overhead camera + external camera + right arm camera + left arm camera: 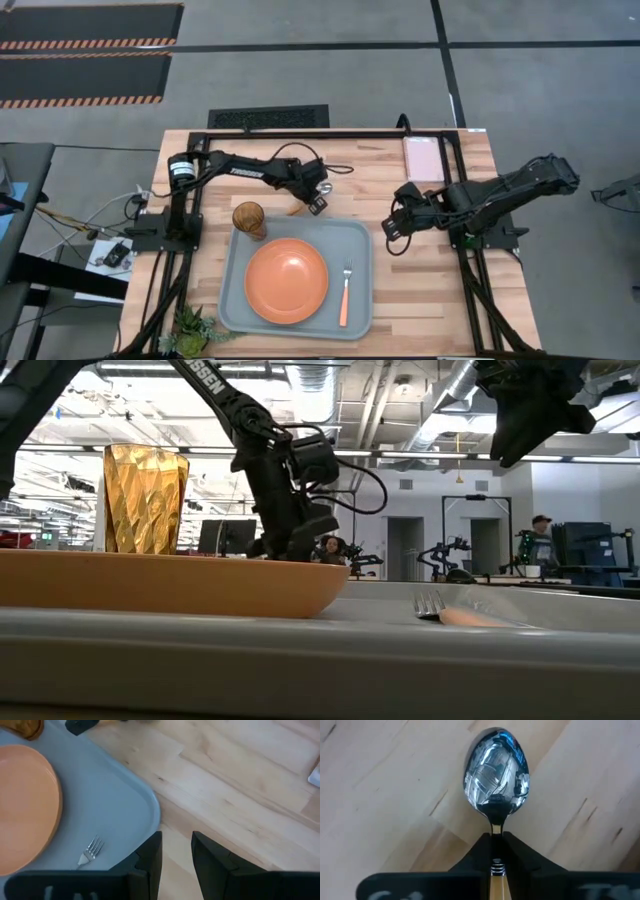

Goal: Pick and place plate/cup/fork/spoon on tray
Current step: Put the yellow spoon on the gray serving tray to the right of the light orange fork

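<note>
The spoon (pixel 496 772), with a silver bowl and an orange handle (pixel 297 209), lies on the wooden table just beyond the tray's far edge. My left gripper (pixel 496 840) is shut on it. The grey-blue tray (pixel 362 240) holds the orange plate (pixel 286 281), the fork (pixel 345 293) to the plate's right and the amber cup (pixel 249 219) upright in its far left corner. My right gripper (pixel 176 865) hangs open above the table by the tray's far right corner, with nothing between its fingers. My left gripper pinches the spoon's thin neck (pixel 496 827), where the bowl meets the handle, between its two fingertips. The fingers come steeply from above, one on each side of the neck. The spoon lies flat with its bowl (pixel 496 772) up on the wood.
A pinkish-white pad (pixel 424 157) lies at the table's far right. A small green plant (pixel 195 328) stands at the near left corner. Bare wood shows to the right of the tray. A person (pixel 541 525) stands far off in the room behind.
</note>
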`<control>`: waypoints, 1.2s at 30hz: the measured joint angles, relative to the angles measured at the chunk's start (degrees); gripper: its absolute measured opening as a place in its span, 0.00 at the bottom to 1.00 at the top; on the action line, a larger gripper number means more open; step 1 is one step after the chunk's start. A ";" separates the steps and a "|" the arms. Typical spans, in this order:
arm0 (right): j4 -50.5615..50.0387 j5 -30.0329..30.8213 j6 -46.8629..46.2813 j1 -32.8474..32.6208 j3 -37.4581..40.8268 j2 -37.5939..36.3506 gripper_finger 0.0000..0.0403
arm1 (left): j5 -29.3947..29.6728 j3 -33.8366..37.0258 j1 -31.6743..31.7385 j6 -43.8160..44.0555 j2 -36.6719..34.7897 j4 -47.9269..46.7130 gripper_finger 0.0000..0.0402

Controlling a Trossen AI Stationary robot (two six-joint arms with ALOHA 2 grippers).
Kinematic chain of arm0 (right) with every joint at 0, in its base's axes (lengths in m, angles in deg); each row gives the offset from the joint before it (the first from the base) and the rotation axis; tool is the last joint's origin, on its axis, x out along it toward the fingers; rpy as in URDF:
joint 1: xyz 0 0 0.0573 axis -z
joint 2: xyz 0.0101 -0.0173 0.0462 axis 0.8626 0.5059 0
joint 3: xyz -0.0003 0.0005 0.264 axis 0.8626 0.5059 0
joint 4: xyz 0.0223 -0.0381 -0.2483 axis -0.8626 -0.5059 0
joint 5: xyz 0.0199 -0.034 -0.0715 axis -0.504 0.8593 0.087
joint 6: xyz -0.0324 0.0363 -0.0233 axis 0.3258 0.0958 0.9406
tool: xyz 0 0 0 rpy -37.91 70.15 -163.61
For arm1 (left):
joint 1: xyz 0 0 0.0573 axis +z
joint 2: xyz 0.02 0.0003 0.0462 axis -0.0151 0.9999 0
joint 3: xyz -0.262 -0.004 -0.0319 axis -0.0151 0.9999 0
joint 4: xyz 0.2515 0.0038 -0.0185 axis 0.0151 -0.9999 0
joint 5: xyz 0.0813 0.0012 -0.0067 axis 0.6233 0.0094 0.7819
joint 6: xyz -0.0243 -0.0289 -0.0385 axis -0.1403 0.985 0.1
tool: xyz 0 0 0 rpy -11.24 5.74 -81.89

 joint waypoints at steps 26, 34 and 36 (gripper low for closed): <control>10.72 8.36 45.20 3.11 -0.01 -26.80 0.29 | -52.93 -34.39 5.22 6.10 -1.50 -2.75 0.03; 27.03 8.35 63.33 4.20 -0.04 -29.37 0.30 | -62.10 -40.79 2.87 24.40 -1.65 19.07 0.06; 31.62 8.27 68.04 4.75 -0.04 -28.07 0.31 | -62.40 -40.78 2.35 28.67 -1.65 24.11 0.05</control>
